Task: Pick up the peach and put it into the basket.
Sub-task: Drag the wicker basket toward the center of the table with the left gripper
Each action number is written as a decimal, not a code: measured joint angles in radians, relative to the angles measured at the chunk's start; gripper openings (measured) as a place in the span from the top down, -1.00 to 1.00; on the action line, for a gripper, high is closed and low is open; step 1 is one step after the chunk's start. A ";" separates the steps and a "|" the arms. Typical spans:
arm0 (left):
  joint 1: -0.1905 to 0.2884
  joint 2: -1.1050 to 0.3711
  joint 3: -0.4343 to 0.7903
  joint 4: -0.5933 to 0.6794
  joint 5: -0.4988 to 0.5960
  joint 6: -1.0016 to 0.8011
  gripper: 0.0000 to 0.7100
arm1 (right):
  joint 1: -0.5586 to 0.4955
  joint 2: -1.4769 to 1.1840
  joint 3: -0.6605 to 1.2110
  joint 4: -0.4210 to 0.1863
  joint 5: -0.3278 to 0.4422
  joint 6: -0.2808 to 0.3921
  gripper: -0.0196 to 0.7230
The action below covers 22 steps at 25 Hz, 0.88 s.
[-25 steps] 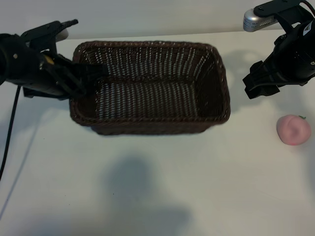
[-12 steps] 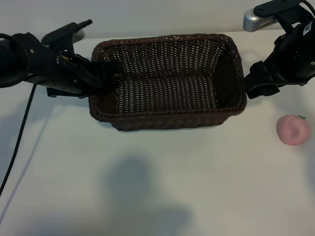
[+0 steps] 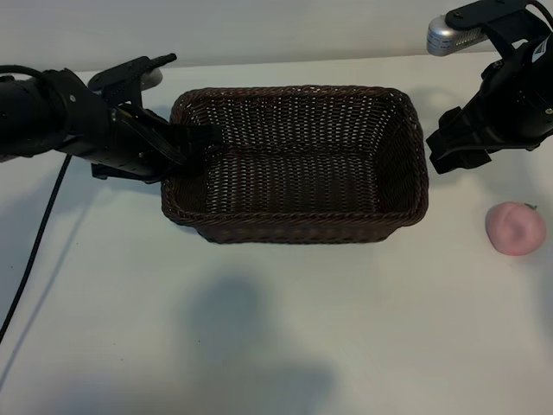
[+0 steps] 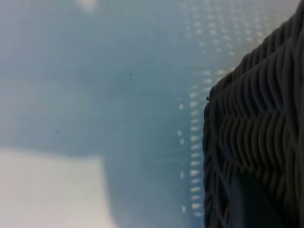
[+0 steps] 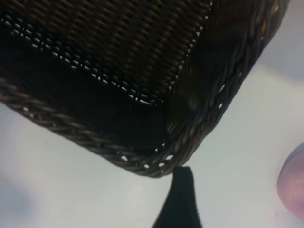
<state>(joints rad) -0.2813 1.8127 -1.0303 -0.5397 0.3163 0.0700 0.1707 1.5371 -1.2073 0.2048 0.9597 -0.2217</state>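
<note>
Exterior view: left gripper (image 3: 200,138) is clamping the basket (image 3: 298,226) rim at nine o'clock.
Right gripper (image 3: 449,149), jaws apart, is hovering at three o'clock; it should be descending squarely over the peach (image 3: 515,227).

Worktop (image 3: 276,346): plain white surface, matte, with soft shadows near its front edge. Only the peach lies directly on it. Basket (image 3: 298,226): dark-brown woven wicker, rectangular, rounded corners, held just above the surface toward the back centre, long side facing the exterior camera, nothing visible inside. Peach (image 3: 515,228): small, pale pink, rests on the bare surface near the right edge, apart from the basket's right end. A black cable trails over the left edge
</note>
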 joint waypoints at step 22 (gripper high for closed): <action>0.000 0.039 0.000 -0.010 -0.006 0.019 0.43 | 0.000 0.000 -0.001 0.000 0.002 0.000 -0.65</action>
<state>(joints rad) -0.2813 1.8519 -1.0303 -0.5501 0.3107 0.0886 0.1707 1.5371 -1.2084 0.2048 0.9621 -0.2217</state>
